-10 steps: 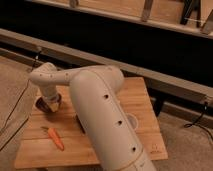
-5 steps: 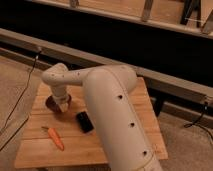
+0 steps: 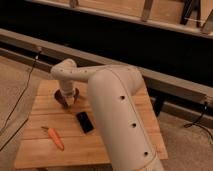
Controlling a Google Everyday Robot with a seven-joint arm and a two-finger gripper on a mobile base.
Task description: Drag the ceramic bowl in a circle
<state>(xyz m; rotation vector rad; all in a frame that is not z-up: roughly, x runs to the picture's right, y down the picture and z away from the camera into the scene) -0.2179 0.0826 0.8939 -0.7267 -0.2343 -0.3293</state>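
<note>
The ceramic bowl point(image 3: 60, 95) is a small dark reddish-brown bowl on the far left part of the wooden table point(image 3: 41, 112). Only its left and right rim shows, since the rest is hidden under my wrist. My gripper point(image 3: 68, 101) points down right at the bowl, at or inside its rim. My thick white arm point(image 3: 115, 110) reaches in from the lower right and covers much of the table's middle and right side.
A flat black slab point(image 3: 85, 122) lies just right of and nearer than the bowl. An orange carrot point(image 3: 56, 138) lies near the front left. Cables point(image 3: 20, 100) hang left of the table. A dark rail and wall run behind it.
My gripper and the bowl under it have slid to the right across the table, and the arm has swung right with them. The slab and carrot have stayed put.
</note>
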